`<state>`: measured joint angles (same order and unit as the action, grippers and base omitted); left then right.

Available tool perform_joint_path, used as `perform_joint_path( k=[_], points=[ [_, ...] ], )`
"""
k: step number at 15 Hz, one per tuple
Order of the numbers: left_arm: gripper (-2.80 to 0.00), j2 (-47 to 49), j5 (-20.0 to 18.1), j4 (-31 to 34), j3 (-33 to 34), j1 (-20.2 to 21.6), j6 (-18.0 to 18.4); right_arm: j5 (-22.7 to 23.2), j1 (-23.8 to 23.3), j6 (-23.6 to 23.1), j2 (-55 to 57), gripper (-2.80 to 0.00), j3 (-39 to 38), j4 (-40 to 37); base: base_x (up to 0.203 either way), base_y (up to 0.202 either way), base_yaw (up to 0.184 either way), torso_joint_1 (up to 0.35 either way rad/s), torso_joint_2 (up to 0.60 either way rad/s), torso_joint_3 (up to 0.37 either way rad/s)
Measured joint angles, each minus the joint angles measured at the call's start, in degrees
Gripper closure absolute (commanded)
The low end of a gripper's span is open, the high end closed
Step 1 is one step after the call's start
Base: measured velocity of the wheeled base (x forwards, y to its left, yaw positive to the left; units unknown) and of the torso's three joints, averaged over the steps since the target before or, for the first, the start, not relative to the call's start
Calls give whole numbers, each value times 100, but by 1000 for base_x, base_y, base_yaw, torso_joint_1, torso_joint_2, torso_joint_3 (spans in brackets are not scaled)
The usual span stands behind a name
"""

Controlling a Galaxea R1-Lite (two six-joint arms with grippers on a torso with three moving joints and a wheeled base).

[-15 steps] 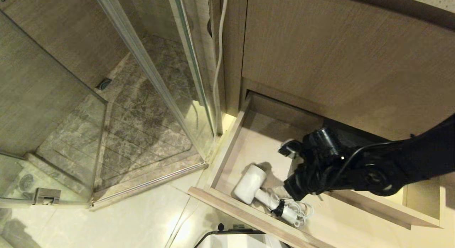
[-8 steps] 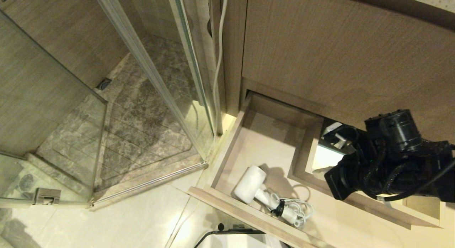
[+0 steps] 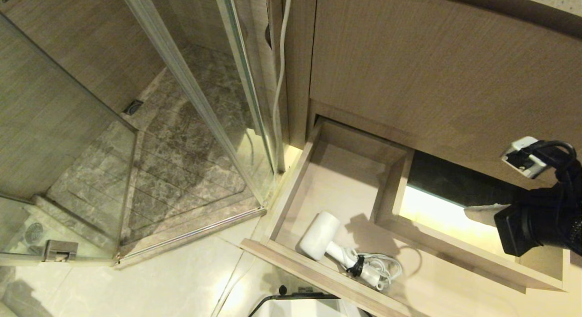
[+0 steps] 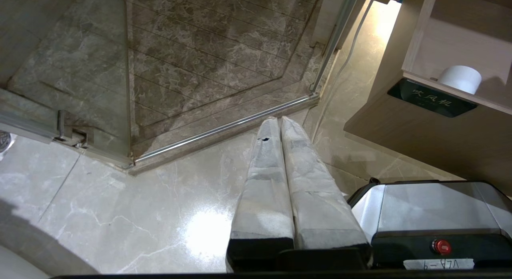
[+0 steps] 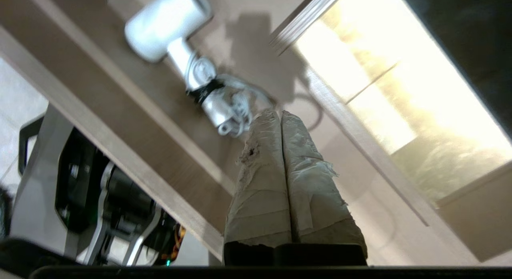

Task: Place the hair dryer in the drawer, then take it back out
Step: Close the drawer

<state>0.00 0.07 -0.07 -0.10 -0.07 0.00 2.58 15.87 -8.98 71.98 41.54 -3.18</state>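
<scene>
The white hair dryer (image 3: 320, 234) lies in the open drawer (image 3: 291, 258), against its front wall at the left end, with the coiled cord (image 3: 384, 268) bunched at its handle. It also shows in the right wrist view as the hair dryer (image 5: 165, 26), and its barrel (image 4: 459, 78) shows in the left wrist view above the drawer front (image 4: 420, 139). My right gripper (image 5: 277, 113) hangs shut and empty above the drawer floor. The right arm (image 3: 539, 226) sits at the far right. My left gripper (image 4: 280, 119) is shut, parked over the floor tiles.
A tall wood-grain panel (image 3: 436, 71) rises above the drawer. A lit cut-out (image 3: 445, 217) opens in the drawer's right part. A glass shower door (image 3: 191, 94) and marble shower floor (image 3: 182, 148) lie to the left. A white cable (image 3: 279, 67) runs down the cabinet edge. My base (image 4: 436, 215) stands below the drawer.
My right arm has drawn back from beside the hair dryer's handle, rising and swinging to the right edge of the head view. The hair dryer stays where it lay in the drawer.
</scene>
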Motion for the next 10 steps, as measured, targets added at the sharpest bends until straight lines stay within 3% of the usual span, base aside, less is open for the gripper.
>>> perform_joint_path(
  k=[10],
  points=[
    [0, 0, 0, 0, 0, -2, 0, 0, -339, -8, -1447, 0, -456, -698, 0, 0, 0, 0, 0, 0]
  ],
)
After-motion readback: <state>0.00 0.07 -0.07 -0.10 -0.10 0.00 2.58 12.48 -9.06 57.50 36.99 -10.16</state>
